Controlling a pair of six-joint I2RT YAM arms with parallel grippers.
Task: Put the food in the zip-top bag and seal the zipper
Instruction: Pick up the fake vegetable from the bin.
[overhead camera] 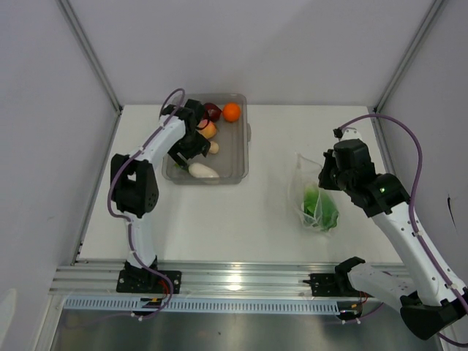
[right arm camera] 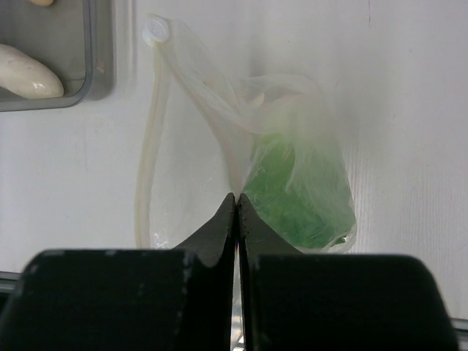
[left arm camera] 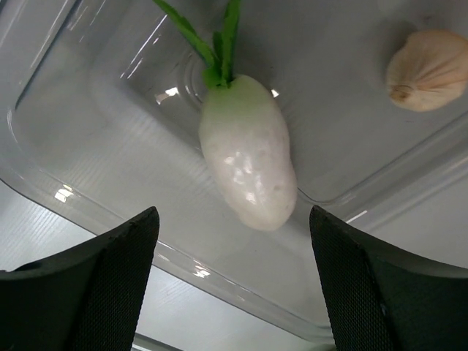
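Two hands sit well apart over the white desk. The left hand, fingers spread wide, hovers over the radish, which lies in the grey tray at the upper left of the overhead view. With it in the tray are the beige lump, peach, red bulb and orange. At centre right, the right hand is pressed together, pinching the clear bag; the lettuce sits inside the bag.
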